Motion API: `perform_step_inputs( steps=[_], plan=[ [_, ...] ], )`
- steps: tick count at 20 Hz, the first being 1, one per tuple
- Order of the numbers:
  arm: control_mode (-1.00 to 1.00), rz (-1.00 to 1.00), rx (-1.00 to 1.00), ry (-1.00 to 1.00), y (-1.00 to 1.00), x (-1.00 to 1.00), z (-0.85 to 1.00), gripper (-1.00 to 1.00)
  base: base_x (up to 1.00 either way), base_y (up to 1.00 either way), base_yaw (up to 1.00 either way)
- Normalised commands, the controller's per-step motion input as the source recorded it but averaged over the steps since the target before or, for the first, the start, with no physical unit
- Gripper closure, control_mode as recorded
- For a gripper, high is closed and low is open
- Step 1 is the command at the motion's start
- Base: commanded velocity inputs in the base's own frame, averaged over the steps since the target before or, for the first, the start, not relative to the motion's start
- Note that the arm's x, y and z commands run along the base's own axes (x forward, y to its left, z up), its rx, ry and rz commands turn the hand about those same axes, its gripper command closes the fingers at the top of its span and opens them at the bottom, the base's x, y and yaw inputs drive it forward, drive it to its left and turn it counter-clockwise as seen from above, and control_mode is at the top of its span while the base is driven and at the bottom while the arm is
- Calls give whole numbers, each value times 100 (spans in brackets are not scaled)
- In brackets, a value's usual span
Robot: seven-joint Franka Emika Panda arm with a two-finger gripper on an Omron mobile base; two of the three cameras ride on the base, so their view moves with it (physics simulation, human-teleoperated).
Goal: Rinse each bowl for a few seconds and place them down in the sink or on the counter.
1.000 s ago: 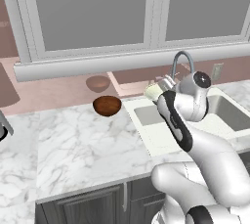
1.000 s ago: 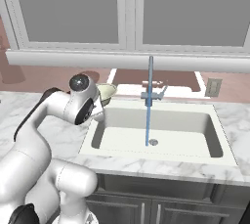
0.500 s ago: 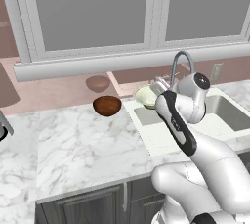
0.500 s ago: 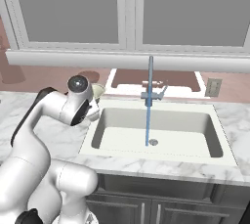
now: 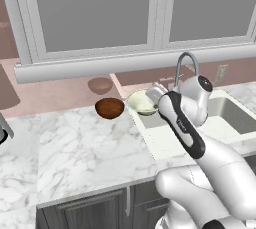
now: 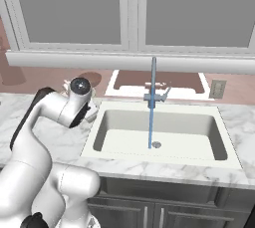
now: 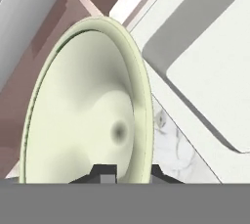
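Cream-green bowl [image 7: 83,105] fills the hand view, its rim pinched between the closed fingertips of the claw [image 7: 124,171]. Compared with a second ago, the arm has swung the bowl leftward, away from the faucet [image 5: 186,65]; it now hangs over the sink's [image 5: 230,115] left edge beside the marble surface [image 5: 85,148]. Farther left, the reddish-brown bowl [image 5: 109,108] sits unmoved on the surface. Water [image 6: 151,117] keeps running into the basin.

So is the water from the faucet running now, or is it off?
Running: a thin blue stream falls from the faucet straight into the sink, near the drain.
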Motion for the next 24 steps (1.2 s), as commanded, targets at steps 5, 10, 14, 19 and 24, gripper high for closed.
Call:
perform_step_inputs(
  steps=[5, 10, 14, 19, 24],
  plan=[
    [-100, 20, 0, 0, 30, -5, 0, 100, 0, 0, 0],
    [-100, 19, 0, 0, 29, -8, -2, 100, 0, 0, 0],
    [-100, 18, 0, 0, 24, -9, -4, 100, 0, 0, 0],
    [-100, 15, 0, 3, 13, -4, -9, 100, 0, 0, 0],
    [-100, 14, 0, 5, 13, -6, -13, 100, 0, 0, 0]
  ],
)
